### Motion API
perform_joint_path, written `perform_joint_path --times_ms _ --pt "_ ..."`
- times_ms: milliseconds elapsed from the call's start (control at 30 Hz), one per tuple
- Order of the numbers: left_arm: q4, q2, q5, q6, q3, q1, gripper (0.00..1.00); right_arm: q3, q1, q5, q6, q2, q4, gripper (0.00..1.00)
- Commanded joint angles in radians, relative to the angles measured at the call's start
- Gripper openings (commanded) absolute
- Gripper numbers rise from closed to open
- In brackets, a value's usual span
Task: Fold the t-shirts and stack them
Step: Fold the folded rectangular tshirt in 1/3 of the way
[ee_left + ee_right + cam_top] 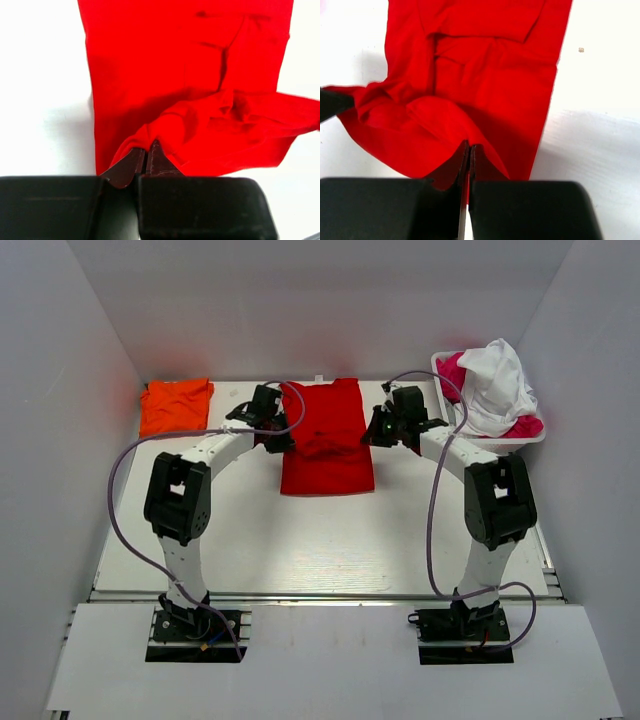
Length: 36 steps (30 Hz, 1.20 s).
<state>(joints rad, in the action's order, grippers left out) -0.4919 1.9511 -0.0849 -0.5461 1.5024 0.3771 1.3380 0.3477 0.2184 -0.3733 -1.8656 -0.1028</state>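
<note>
left pincer (pixel 146 154), right pincer (pixel 470 149), clamping red t-shirt (pixel 327 440)

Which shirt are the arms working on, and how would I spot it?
At the middle of the white table lies the red t-shirt, pinched at each side by the left gripper and right gripper. It alone is bright red: the orange t-shirt sits at the far left, and the basket at far right holds pink and white cloth.

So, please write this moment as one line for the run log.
left gripper: shut on bright red cloth t-shirt | right gripper: shut on same t-shirt | orange cloth t-shirt: folded, far left | stacking: not yet done
</note>
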Motion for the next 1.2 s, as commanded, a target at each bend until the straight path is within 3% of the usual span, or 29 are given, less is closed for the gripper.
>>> perform_joint_path --times_ms 0,367,400,500,533,667,733,800,833,900,1167 --pt "0.013 0.025 0.011 0.009 0.065 -0.012 0.00 0.058 -0.018 0.061 0.011 -0.027 0.037 0.00" --pt "0.036 0.129 -0.025 0.028 0.154 -0.052 0.00 0.151 -0.052 0.113 -0.010 -0.151 0.074 0.00" --pt "0.036 0.141 -0.026 0.028 0.165 -0.052 0.03 0.156 -0.052 0.118 -0.013 -0.161 0.074 0.00" --pt "0.059 0.209 -0.067 0.028 0.240 -0.061 0.38 0.248 -0.064 0.127 -0.033 -0.228 0.071 0.25" --pt "0.049 0.227 -0.082 0.028 0.266 -0.070 0.56 0.268 -0.075 0.139 -0.070 -0.262 0.068 0.36" --pt "-0.060 0.296 -0.057 -0.023 0.432 -0.122 0.89 0.433 -0.099 0.177 -0.128 -0.345 0.072 0.55" --pt "-0.036 0.281 -0.023 -0.023 0.458 -0.136 1.00 0.467 -0.113 0.162 -0.134 -0.372 0.065 0.59" --pt "-0.036 0.269 -0.012 -0.014 0.502 -0.162 1.00 0.517 -0.122 0.165 -0.118 -0.363 0.026 0.61" --pt "-0.056 0.258 0.002 -0.005 0.518 -0.162 1.00 0.507 -0.122 0.141 -0.098 -0.353 0.015 0.80" --pt "-0.083 0.232 0.002 0.020 0.515 -0.175 1.00 0.463 -0.125 0.136 -0.067 -0.295 0.002 0.90" --pt "-0.001 0.011 -0.165 0.138 0.095 -0.149 1.00 0.011 -0.119 0.176 0.001 -0.029 0.040 0.90"
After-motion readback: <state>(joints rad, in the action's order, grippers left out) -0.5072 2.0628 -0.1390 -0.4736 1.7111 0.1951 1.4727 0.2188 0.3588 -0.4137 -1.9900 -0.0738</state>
